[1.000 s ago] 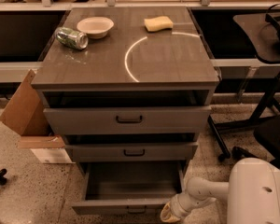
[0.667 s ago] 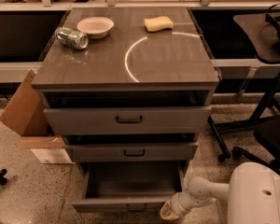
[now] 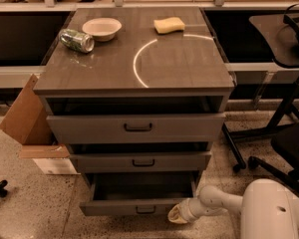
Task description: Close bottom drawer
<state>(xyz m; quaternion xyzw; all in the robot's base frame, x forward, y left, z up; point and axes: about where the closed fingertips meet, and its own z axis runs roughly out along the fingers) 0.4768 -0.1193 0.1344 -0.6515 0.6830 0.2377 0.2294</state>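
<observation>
The bottom drawer (image 3: 139, 208) is the lowest of three grey-brown drawers and has a narrow front with a small black bar handle. It stands partly pulled out, and its dark inside (image 3: 142, 185) shows. My gripper (image 3: 178, 214) is low by the floor, against the right end of the drawer's front panel. The white arm (image 3: 217, 201) reaches in from the lower right.
The top drawer (image 3: 137, 127) and middle drawer (image 3: 139, 162) stick out slightly. On the cabinet top lie a crushed can (image 3: 77, 40), a white bowl (image 3: 101, 28) and a yellow sponge (image 3: 169, 25). A cardboard box (image 3: 32, 123) stands on the left and black chair legs (image 3: 261, 148) on the right.
The bottom drawer's front has moved back toward the cabinet, so less of its inside shows. My gripper has moved slightly down and inward with the front panel.
</observation>
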